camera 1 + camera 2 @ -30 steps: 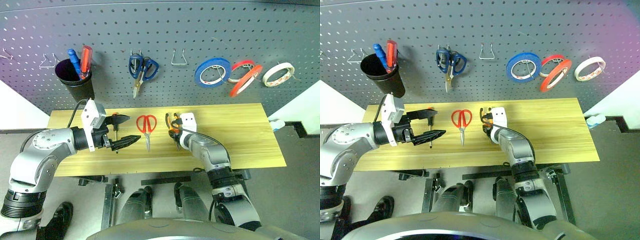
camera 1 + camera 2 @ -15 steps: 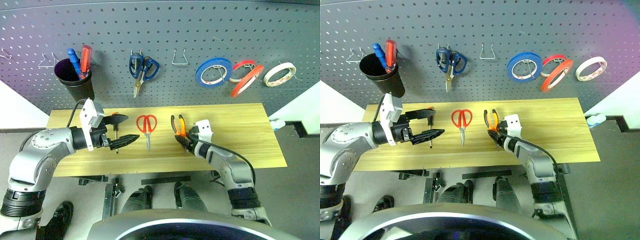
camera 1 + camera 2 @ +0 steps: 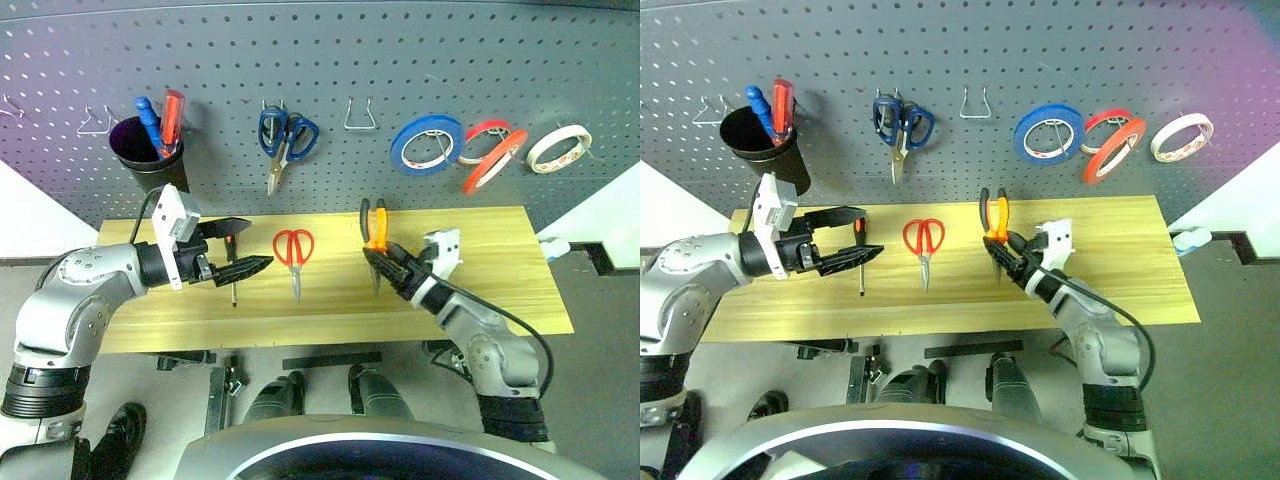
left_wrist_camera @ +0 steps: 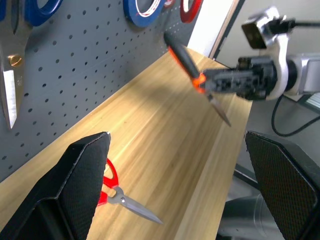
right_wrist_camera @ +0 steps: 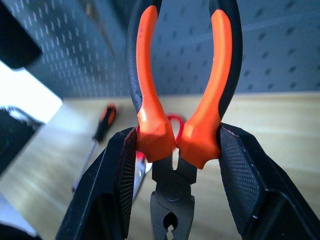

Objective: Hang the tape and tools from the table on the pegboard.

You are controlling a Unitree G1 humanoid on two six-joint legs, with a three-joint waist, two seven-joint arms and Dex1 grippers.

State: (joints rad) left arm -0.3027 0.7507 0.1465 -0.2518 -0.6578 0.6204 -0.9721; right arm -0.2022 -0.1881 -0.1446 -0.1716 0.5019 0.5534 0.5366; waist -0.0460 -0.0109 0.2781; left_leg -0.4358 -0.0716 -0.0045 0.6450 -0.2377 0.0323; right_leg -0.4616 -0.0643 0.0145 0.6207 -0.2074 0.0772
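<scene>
Pliers (image 3: 374, 228) held up over the counter (image 3: 500, 270) by the right claw (image 3: 385, 262); other tools not yet hung.

The pliers are gripped at the base of their orange-and-black handles, which point up toward the pegboard (image 3: 330, 60). The left claw (image 3: 240, 250) is spread wide and empty, held over the screwdriver (image 3: 231, 262), which lies on the counter. The red scissors (image 3: 294, 252) lie flat between the two claws. The all-red tape (image 3: 492, 162) is seen hanging on the pegboard, beside a blue roll (image 3: 425, 144).
</scene>
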